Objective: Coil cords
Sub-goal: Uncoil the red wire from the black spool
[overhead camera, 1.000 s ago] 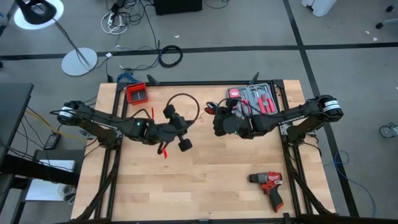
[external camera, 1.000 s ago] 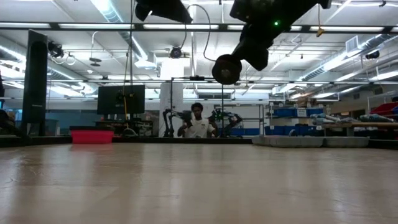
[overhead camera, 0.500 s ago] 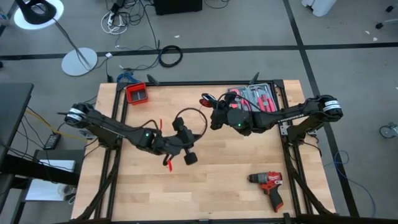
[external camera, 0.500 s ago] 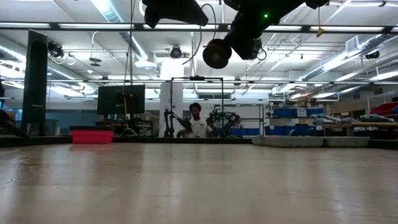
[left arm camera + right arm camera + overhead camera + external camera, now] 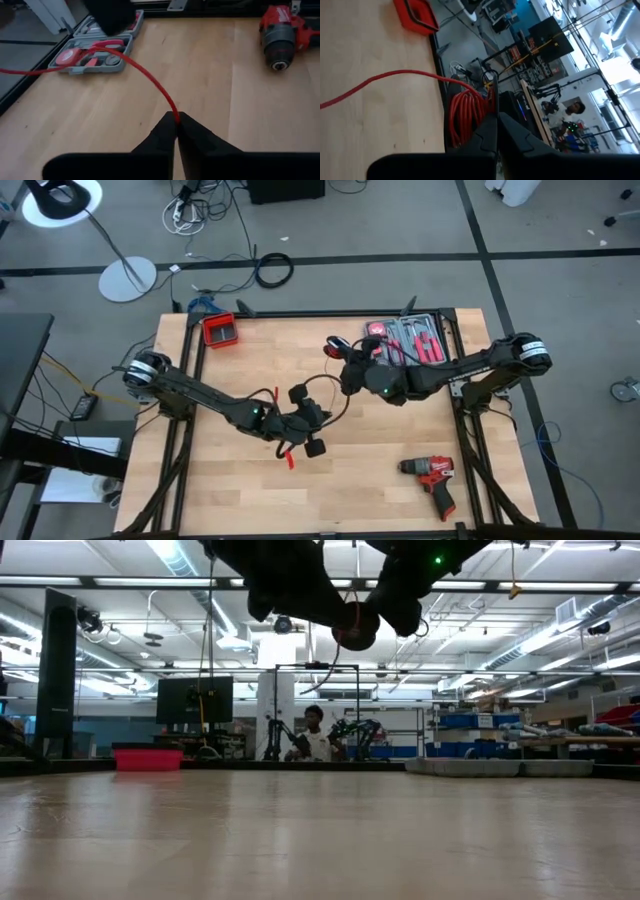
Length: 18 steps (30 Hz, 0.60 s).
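Note:
The cords are thin red wires. In the high view a black loop (image 5: 325,392) of my left arm's own cable hangs between my two grippers, with one red tag above my left arm and another (image 5: 290,459) below it. My left gripper (image 5: 318,416) is shut on a red wire (image 5: 145,75) above the table's middle. My right gripper (image 5: 339,360) is shut on the cords just to the far right of it. Both are well above the table in the low view, left (image 5: 285,580) and right (image 5: 415,575). My left gripper pinches one red wire (image 5: 173,112) between its two fingertips. The fingers point toward the table's right side. The wire runs on in a gentle curve toward my right gripper, clear of the table. My right gripper is shut beside a bunch of several red wire turns (image 5: 467,112). Its own fingers hide the exact place of contact. One red strand (image 5: 380,79) leaves the bunch and curves away above the table. The fingers point toward the table's far left.
A red drill (image 5: 430,478) lies near the front right. An open tool case (image 5: 412,340) sits at the far right and a red tray (image 5: 218,330) at the far left. A person (image 5: 315,735) stands beyond the table.
My left gripper has gone toward the table's near edge and right with its wire. My right gripper has shifted a little toward the far left and turned. The black loop has moved toward the near edge and right with my left arm.

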{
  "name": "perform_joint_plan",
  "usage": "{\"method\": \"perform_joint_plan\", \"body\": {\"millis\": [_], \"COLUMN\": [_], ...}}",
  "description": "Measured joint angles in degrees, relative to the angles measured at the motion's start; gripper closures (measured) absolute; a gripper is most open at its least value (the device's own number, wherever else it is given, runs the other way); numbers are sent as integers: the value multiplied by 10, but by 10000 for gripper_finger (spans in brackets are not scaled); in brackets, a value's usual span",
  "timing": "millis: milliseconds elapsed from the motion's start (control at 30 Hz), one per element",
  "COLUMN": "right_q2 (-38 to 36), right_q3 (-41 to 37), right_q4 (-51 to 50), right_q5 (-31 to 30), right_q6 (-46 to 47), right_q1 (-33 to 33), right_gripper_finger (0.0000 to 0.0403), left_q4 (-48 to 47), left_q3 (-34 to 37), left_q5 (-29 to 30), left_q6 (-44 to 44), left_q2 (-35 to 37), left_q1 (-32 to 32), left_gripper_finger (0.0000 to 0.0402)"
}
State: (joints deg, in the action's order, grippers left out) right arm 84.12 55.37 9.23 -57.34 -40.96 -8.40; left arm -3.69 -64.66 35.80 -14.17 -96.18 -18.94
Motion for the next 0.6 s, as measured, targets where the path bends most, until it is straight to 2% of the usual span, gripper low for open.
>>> {"method": "perform_joint_plan", "body": {"millis": [333,600], "right_q2": [-55,-76], "right_q3": [0,0], "right_q4": [-106,-147], "right_q5": [-31,1], "right_q6": [67,100], "right_q1": [-39,-67], "right_gripper_finger": [403,403], "left_q4": [-31,-53], "left_q3": [0,0], "left_q5": [7,77], "left_q6": [-11,13], "left_q2": [35,52], "left_q1": [-2,13], "left_gripper_finger": [271,262]}}
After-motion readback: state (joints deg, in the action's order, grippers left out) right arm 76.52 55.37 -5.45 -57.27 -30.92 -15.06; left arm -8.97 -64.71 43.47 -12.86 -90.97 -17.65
